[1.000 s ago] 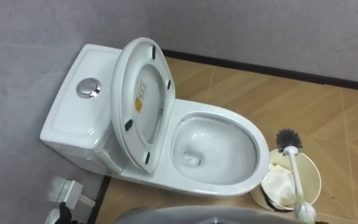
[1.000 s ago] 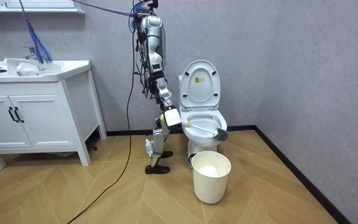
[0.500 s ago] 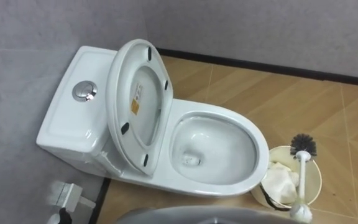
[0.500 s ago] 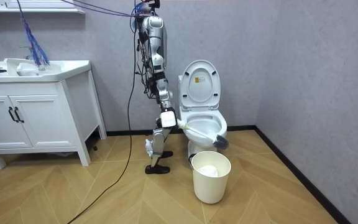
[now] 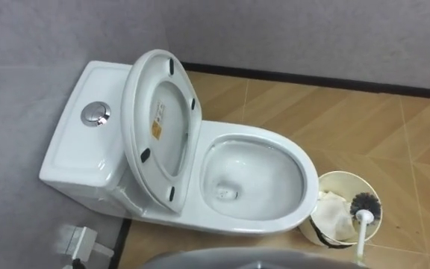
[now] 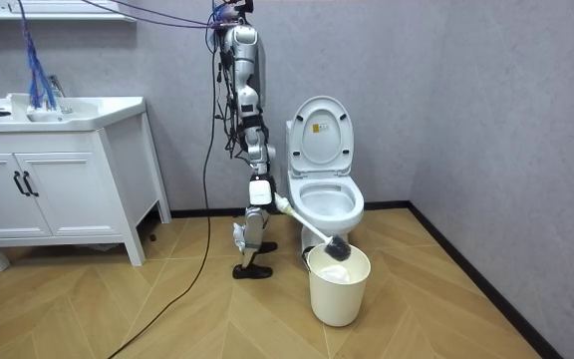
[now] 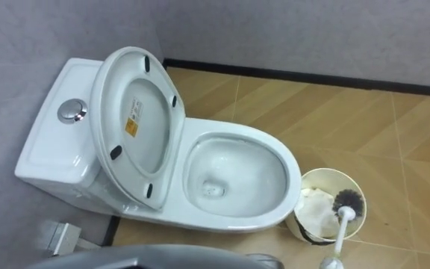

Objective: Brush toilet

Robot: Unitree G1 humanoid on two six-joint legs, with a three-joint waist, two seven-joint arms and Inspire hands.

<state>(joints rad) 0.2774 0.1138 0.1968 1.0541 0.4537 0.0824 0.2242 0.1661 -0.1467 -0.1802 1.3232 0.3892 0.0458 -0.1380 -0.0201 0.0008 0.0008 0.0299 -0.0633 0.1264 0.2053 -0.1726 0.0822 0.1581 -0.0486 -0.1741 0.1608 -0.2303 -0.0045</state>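
Robot stands upright just beside the toilet, on the room view's left of it, facing the bowl; right hand hangs low by the bowl's near side, fingers clenched round the top of the toilet brush handle; brush slants down and away from the hand, dark bristle head inside the mouth of the cream waste bin, handle crossing the bin's near rim; can't tell whether the bristles touch the white crumpled paper lying in the bin; bin sits on the wood floor just beside the front of the toilet, its rim partly tucked under the bowl's edge in the eye views; seat and lid both raised, leaning back against the cistern; round chrome flush button on the cistern top; bowl open, a little water at the bottom; white vanity cabinet stands well apart on the room view's left, against the grey wall
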